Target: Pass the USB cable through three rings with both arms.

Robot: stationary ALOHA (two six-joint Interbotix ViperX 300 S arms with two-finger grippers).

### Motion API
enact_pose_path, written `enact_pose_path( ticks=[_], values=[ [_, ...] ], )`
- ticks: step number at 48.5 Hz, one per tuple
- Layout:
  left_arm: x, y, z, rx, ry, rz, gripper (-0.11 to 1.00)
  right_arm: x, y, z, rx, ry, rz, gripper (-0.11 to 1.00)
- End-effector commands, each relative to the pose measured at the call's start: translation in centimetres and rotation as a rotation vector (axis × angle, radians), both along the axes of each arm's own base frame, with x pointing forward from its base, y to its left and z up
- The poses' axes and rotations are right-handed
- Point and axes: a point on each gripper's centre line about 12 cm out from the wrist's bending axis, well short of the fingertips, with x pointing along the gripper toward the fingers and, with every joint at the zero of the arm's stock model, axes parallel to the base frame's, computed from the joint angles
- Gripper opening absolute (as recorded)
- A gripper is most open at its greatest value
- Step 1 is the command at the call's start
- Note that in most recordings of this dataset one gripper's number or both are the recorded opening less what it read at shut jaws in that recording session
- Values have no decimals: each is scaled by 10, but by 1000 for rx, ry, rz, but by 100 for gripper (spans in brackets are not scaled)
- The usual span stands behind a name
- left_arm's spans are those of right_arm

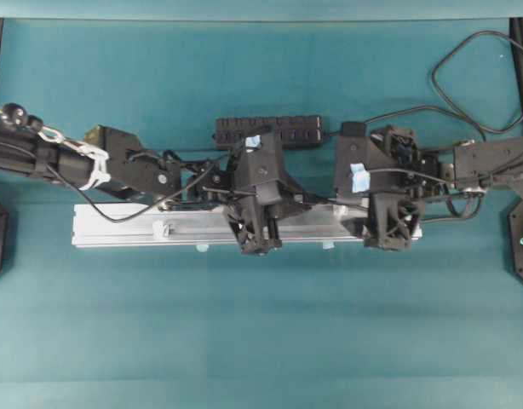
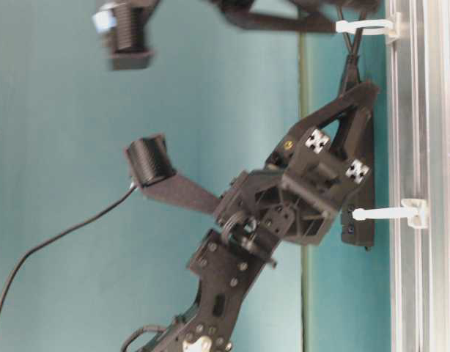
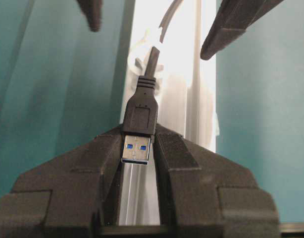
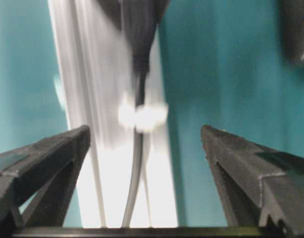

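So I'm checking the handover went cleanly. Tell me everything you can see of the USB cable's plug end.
The USB cable ends in a small black moulded plug with a ribbed strain relief and a silvery metal tip showing a blue insert. The left gripper is shut on the plug body, one finger on each side, the metal tip pointing toward the wrist camera. The thin black cord runs away above the silver rail. In the right wrist view it passes through a white ring, between the right gripper's open fingers, untouched.

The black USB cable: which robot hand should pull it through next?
Probably left. The left hand is clamped on the black USB cable's plug. The right hand is wide open, holding nothing.
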Motion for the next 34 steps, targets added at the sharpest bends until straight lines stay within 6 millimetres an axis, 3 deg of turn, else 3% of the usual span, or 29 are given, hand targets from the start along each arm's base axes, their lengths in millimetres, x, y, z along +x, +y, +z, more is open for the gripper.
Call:
enact_pose_path(
  ticks=[1,12,25,29,34],
  values=[
    [-2,-2,15,2,-21,-3,20,13,-1,16,-21,-50,22,73],
    [-12,-3,21,3,0,-6,20,27,-2,14,-39,-53,53,72],
    [-14,-3,27,6,-9,-7,20,43,-3,-3,-42,-50,71,68],
    [-15,-3,24,6,0,-7,20,46,-3,-3,-43,-50,73,62],
    [-18,-4,24,4,6,-7,20,48,-4,-1,-42,-59,72,46]
  ],
)
